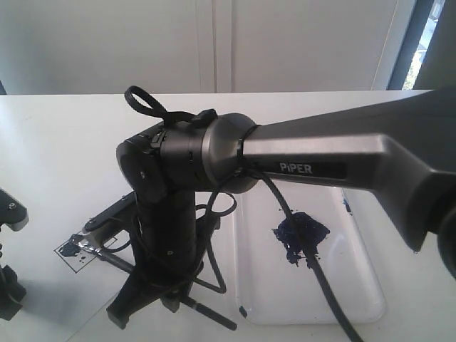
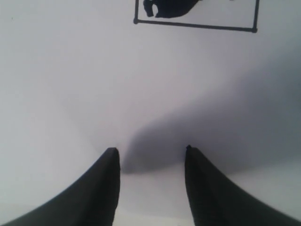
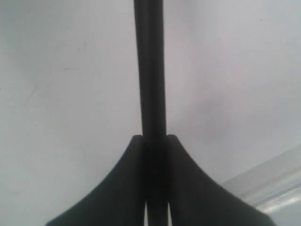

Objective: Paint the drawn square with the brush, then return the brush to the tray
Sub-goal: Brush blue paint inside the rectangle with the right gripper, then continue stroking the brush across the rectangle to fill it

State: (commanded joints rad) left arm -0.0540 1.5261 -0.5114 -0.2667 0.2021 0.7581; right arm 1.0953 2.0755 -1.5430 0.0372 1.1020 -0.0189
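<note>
"Since the brush looks so light and slim, is that grip right?"

"I'd judge so. The right end effector is clamped on its stiff black handle, bristles down at the drawn square, near the tray. Smooth handle could twist, mind."

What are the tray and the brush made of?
The tray looks like glossy white plastic, or maybe enamel: it shines and has a smooth raised rim. The brush has a smooth black handle, plastic or painted wood, I cannot tell which. The silvery bit near its tip looks like metal.
</note>
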